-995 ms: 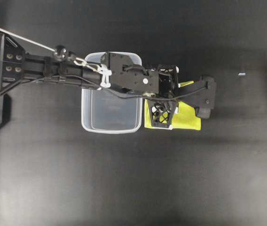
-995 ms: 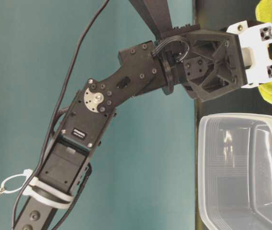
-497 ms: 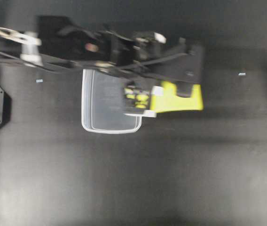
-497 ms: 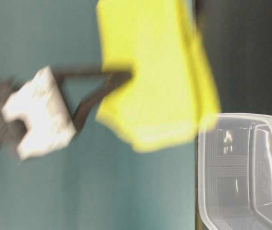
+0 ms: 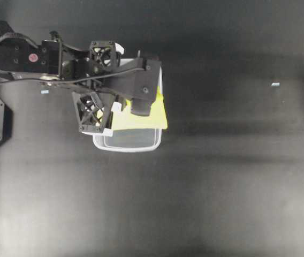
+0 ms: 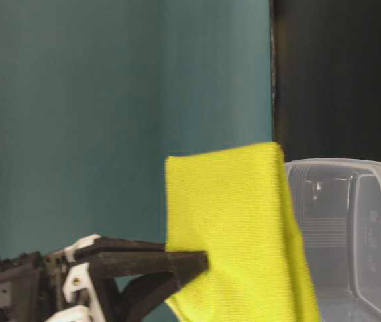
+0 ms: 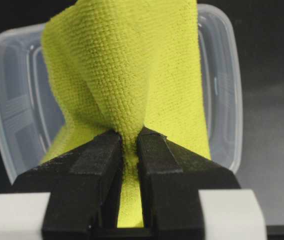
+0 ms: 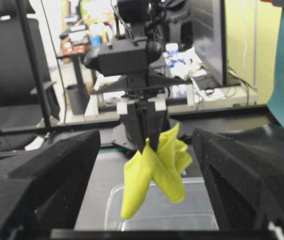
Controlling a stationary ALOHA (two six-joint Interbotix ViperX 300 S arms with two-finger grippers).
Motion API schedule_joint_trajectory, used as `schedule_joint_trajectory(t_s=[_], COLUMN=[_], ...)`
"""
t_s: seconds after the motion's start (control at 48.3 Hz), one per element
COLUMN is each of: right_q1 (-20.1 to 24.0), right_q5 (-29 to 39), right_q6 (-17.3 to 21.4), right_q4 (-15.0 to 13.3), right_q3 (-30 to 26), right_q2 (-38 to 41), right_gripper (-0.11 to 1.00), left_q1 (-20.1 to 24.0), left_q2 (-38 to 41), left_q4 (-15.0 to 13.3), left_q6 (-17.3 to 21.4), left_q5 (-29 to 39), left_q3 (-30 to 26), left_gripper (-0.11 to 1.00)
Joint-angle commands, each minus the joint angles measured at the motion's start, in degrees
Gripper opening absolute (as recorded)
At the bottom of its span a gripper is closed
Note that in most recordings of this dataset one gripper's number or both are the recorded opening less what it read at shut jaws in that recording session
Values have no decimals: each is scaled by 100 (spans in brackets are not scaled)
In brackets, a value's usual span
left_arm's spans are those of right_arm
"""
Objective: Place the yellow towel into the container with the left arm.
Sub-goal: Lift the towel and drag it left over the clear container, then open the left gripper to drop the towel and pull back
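Above container point(image 5: 125, 143), left tool point(image 7: 128, 142) pinching yellow towel point(image 7: 127, 75)

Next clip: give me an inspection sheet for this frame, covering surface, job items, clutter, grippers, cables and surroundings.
Surface: black tabletop, matte, evenly dark.
Job's things: the yellow towel hangs pinched above the container; the right wrist view shows it dangling over the opening, not yet dropped in. The container stands upright, and what shows of its inside is bare.
Clutter: two small pale scraps on the table, one to the right, one beside the arm.
Grippers: left gripper shut on the towel; right gripper open, away from the work, fingers framing its own view.
Cables: black cable runs along the left arm.
Surroundings: teal wall; office chair and desks beyond.
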Motion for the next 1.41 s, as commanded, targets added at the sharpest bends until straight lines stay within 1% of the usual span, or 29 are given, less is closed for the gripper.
schedule_joint_trajectory(t_s=[0.0, 0.062, 0.394, 0.539, 0.559, 0.601, 0.725, 0.787, 0.829, 0.87, 0.953, 1.098, 1.243, 1.388], right_q1=[0, -9, 0, -9, 0, 0, -9, 0, 0, -9, 0, -9, -9, -9], right_q5=[-26, -26, -53, -53, -62, -62, -62, -53, -35, -9, 9, 105, 149, 167], right_q6=[-9, -9, -9, -9, -9, -9, 0, 9, 9, 9, 0, 0, 9, 0], right_q4=[9, 18, 18, 18, 18, 18, 18, 18, 18, 18, 18, 18, 9, 18], right_q3=[-79, -88, -88, -88, -88, -88, -105, -105, -123, -132, -158, -167, -167, -149], right_q2=[35, 35, 9, 9, 9, 9, -18, -62, -97, -123, -167, -193, -193, -193], right_gripper=[73, 73, 73, 73, 73, 73, 72, 72, 72, 72, 72, 72, 72, 72], left_q1=[62, 97, 114, 105, 105, 114, 18, -62, -97, -114, -132, -141, -114, -97], left_q2=[-114, -88, -53, -35, -35, -35, -70, -141, -237, -325, -580, -1195, -1995, -2760], left_q4=[18, 18, 18, 18, 18, 18, 18, 18, 26, 18, 18, 26, 18, 18], left_q6=[-9, -44, 141, 158, 158, 141, 167, 149, 141, 141, 53, -105, -466, -729], left_q5=[-264, -299, -299, -316, -316, -308, -343, -422, -475, -519, -615, -905, -1354, -2057], left_q3=[53, 79, 185, 211, 211, 229, 220, 264, 316, 369, 510, 800, 1169, 1723], left_gripper=[7, 7, 7, 8, 11, 22, 60, 76, 84, 88, 84, 88, 88, 88])
